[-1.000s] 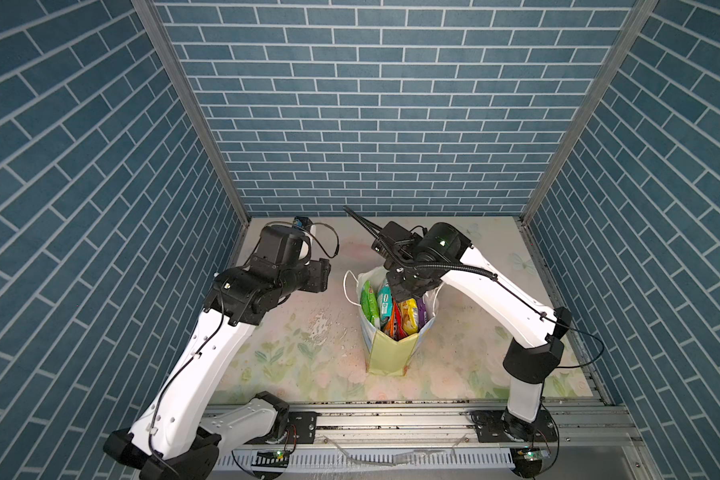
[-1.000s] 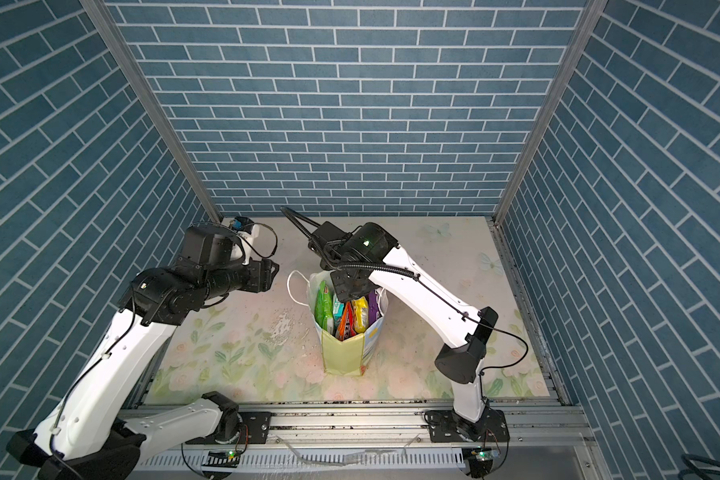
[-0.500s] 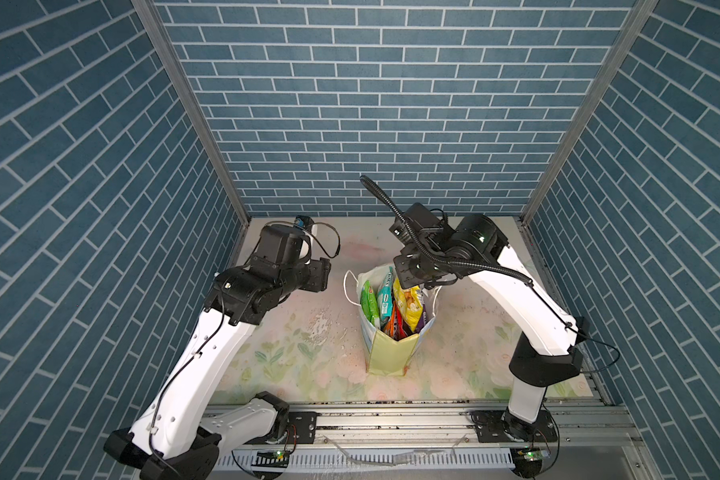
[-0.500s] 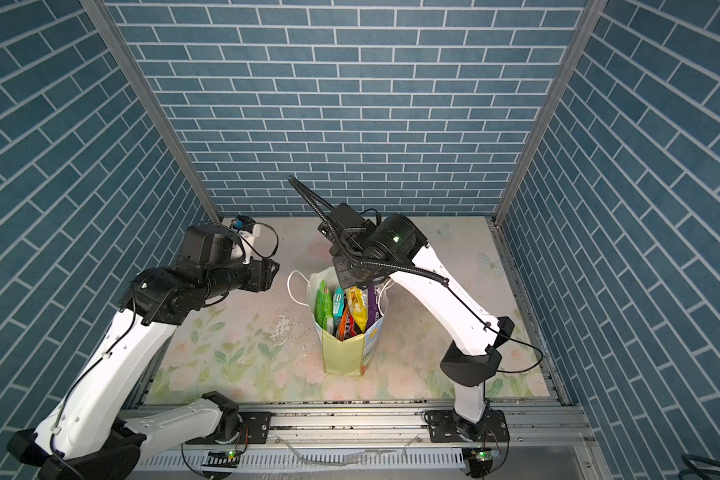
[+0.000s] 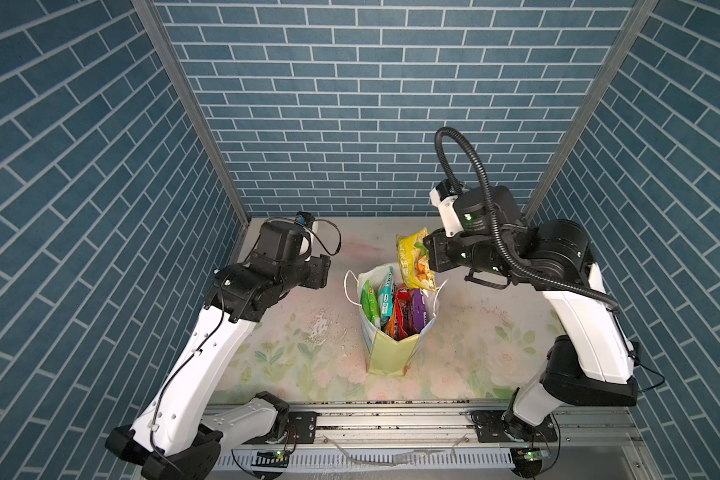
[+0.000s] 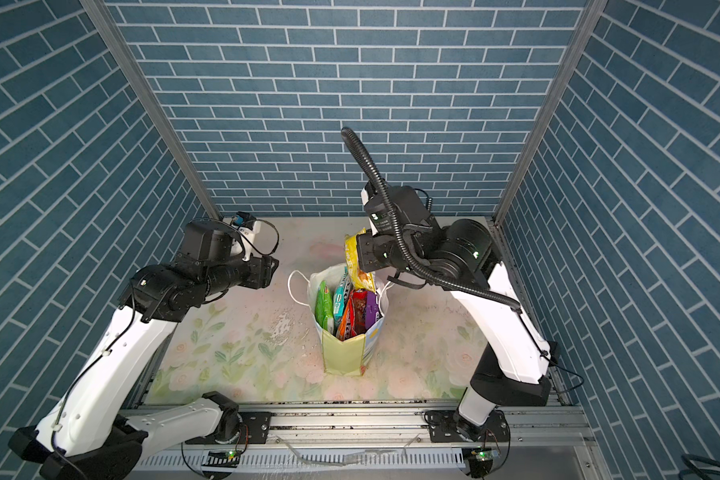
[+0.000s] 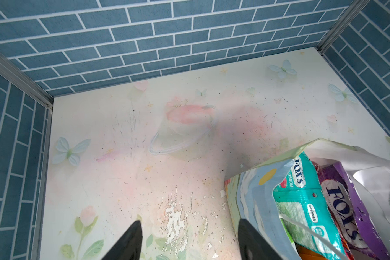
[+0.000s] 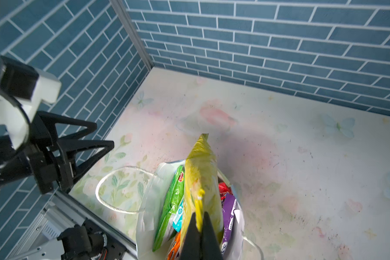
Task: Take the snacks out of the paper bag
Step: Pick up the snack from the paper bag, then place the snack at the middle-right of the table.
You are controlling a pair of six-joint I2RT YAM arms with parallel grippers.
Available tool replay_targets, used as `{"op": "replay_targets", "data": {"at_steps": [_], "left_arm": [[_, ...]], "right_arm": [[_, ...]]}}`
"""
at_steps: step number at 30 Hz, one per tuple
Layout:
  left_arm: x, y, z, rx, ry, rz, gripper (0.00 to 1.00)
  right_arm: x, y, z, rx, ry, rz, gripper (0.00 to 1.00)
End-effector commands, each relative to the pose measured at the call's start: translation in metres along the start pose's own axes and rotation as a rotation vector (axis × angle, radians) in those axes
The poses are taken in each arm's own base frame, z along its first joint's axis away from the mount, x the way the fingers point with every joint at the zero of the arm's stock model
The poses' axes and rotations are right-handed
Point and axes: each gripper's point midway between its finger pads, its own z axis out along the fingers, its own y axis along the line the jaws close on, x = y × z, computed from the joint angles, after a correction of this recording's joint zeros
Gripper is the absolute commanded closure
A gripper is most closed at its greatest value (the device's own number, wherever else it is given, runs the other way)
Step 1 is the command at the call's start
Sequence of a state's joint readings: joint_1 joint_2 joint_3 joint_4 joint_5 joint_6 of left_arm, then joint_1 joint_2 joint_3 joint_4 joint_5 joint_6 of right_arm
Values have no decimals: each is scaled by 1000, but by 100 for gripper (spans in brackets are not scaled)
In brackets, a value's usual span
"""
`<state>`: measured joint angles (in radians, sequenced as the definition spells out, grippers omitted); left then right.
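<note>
The paper bag point(image 5: 393, 354) point(image 6: 345, 355) stands upright mid-table, its mouth open. Snacks stand inside it: a green packet point(image 5: 369, 302), a teal Fox's packet point(image 7: 302, 198), a red one point(image 5: 404, 305), a purple Fox's packet point(image 7: 343, 199) and an orange one low down. My right gripper point(image 8: 199, 221) is shut on the right side edge of a yellow packet point(image 5: 414, 262) point(image 8: 200, 175). The packet hangs over the bag's mouth, its lower end near the rim. My left gripper point(image 7: 189, 221) is open and holds nothing, raised beside the bag's printed wide side point(image 7: 252, 186).
Blue brick walls close in the left, back and right. The floral table top point(image 5: 300, 345) has worn, flaking patches left of the bag. A white cord handle point(image 8: 113, 191) droops from the bag toward the left arm. A metal rail point(image 5: 391, 419) runs along the front.
My right gripper has risen out of the bag and swung back to the right, drawing the yellow packet up with it. The left arm has not moved.
</note>
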<state>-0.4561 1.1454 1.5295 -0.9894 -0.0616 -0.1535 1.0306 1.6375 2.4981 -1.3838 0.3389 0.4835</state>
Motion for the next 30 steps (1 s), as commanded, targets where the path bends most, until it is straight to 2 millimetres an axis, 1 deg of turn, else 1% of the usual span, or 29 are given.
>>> {"op": "replay_targets", "data": {"at_steps": [1,4,6,9,12,14,17,20,23,26,30], "left_arm": [[-11,4,-7,-20,-28,22,31],[-18,5,-14,-27,-34,38,31],[-22,6,-19,-30,-35,47,31],[-28,3,-27,-13,-38,54,31],[-31,-2,-30,15,-33,52,32],[-31,-6,-31,33,-25,52,32],[-32,-7,-30,42,-10,56,32],[-31,-8,-30,44,1,64,32],[-29,-9,-30,52,8,65,32],[-27,-10,-30,56,17,67,32],[-22,-11,-27,64,36,67,32]], "right_arm": [[-25,-29,-29,97,-130,1,100],[-28,-56,-46,189,-162,18,100],[-23,-79,-53,261,-150,44,100],[-5,-112,-56,372,-84,85,100],[24,-142,-46,477,35,123,100],[48,-157,-33,527,138,147,100],[84,-174,-7,578,280,168,100],[119,-187,21,594,392,197,100],[150,-196,48,574,463,244,100],[174,-203,70,554,520,281,100],[189,-202,96,493,546,313,100]]}}
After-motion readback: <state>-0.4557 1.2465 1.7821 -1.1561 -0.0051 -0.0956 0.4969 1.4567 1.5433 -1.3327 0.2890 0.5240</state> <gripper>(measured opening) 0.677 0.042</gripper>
